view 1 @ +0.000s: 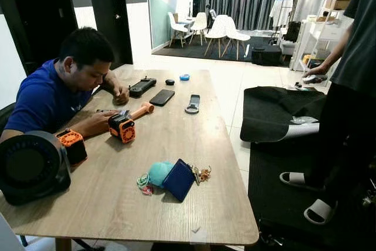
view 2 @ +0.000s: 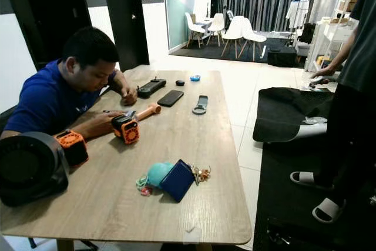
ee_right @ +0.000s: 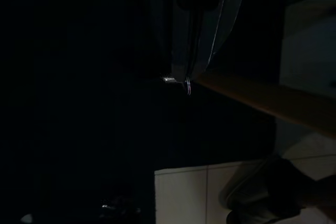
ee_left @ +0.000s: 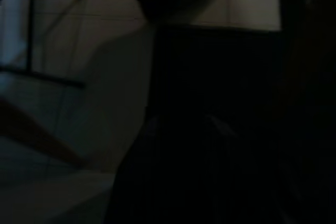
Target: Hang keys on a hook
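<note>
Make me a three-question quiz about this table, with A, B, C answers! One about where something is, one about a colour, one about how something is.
1. Where do the keys lie?
A. on the floor
B. on the table, beside the navy wallet
C. on a hook

2. What colour is the round pouch?
A. teal
B. red
C. yellow

3. How is the phone?
A. propped upright
B. held in a hand
C. lying flat

Answers: 1 B, they touch the wallet's edge; 2 A, teal beside the wallet; 3 C, flat on the wood.

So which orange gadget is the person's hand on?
The orange gadget nearer the table's middle, by the peach handle; a hand rests against it. The other orange gadget sits untouched beside the big black fan.
</note>
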